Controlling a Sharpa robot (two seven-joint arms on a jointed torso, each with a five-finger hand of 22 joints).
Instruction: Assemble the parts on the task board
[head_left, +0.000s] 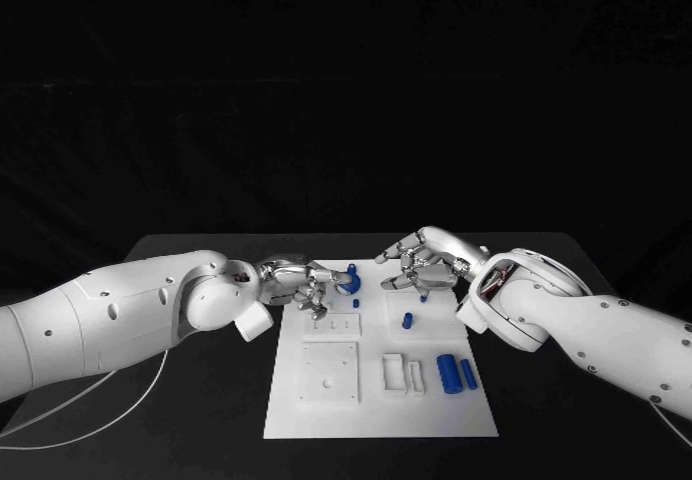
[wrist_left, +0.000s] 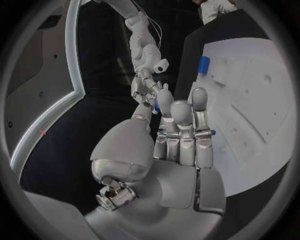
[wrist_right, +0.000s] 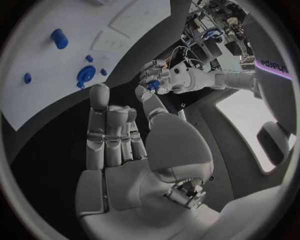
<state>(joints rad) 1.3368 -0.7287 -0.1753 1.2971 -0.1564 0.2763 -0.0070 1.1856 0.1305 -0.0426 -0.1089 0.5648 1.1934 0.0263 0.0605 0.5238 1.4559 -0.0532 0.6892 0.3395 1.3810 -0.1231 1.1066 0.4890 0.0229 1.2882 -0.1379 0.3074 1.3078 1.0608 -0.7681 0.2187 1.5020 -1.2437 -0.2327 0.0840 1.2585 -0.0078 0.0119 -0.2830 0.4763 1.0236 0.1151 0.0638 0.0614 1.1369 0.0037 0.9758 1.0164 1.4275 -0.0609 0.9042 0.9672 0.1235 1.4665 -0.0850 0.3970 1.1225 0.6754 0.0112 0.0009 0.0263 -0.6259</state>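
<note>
Over the far end of the white board (head_left: 382, 400), the left hand (head_left: 296, 282) pinches a small blue part (wrist_right: 152, 85), seen clearly from the right wrist. The right hand (head_left: 421, 262) hovers with fingers apart, holding nothing. Two blue cylinders (head_left: 459, 373) lie near the board's right edge.

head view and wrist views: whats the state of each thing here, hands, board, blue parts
left hand: over the board's far left part, pinching a blue part
right hand: over the board's far right part, fingers curled, grip unclear
task board: flat on the table
two blue cylinders: lying side by side on the board's near right part
small blue piece: lying loose mid-board
white blocks: lying beside the cylinders
</note>
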